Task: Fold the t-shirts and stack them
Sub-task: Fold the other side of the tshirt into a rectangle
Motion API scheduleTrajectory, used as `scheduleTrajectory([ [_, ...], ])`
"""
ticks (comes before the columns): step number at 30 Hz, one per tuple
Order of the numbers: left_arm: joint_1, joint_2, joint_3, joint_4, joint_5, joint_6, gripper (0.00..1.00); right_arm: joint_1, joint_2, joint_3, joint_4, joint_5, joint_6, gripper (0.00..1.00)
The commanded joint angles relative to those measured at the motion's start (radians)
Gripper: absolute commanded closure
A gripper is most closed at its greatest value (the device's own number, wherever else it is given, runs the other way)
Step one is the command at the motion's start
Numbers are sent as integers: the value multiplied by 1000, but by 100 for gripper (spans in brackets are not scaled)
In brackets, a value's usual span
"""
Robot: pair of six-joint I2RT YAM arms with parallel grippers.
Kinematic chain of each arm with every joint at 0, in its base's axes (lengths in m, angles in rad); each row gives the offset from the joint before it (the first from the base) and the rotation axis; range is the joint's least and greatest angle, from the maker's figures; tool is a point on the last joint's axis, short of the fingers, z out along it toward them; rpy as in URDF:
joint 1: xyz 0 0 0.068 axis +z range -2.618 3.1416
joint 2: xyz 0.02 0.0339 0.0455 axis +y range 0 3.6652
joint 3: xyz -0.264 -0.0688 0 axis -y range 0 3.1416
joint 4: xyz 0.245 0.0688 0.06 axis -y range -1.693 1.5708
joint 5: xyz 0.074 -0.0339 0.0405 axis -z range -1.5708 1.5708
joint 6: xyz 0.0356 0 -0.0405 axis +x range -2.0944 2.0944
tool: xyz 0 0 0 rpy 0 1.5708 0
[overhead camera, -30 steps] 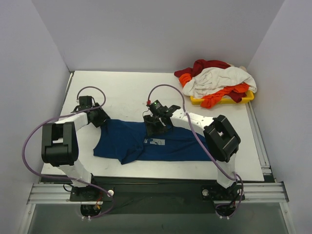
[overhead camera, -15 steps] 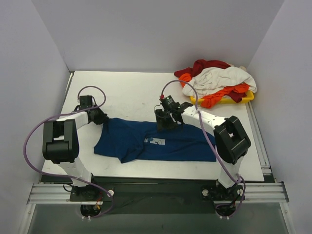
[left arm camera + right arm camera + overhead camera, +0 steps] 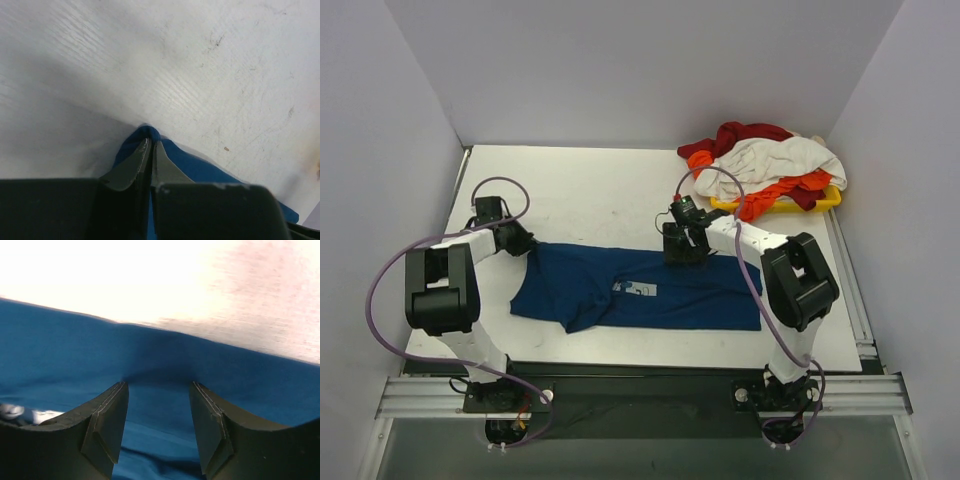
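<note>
Moved rightwards along the far edge of the dark blue t-shirt (image 3: pixel 620 290) spread on the table (image 3: pixel 580 190), the right gripper (image 3: pixel 685 247) holds its jaws apart, and the left gripper (image 3: pixel 150 146), clamped thinly on the shirt's corner, may lose it when pulling.

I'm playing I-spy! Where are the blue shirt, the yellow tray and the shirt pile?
blue shirt (image 3: pixel 665 298), top view, middle of the cloth.
yellow tray (image 3: pixel 828 199), top view, its front rim.
shirt pile (image 3: pixel 770 160), top view, the white part on top.
</note>
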Motion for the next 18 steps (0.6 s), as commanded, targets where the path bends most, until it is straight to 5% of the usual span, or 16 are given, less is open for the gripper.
scheduleTrajectory([
  [1,40,-37,9,31,6,11,100,-12,33,-28,-24,41,17,48],
  [10,78,-25,18,59,55,31,100,-23,68,-43,-32,52,28,49],
  [18,75,99,182,25,99,88,100,-34,88,-27,-40,55,24,49],
])
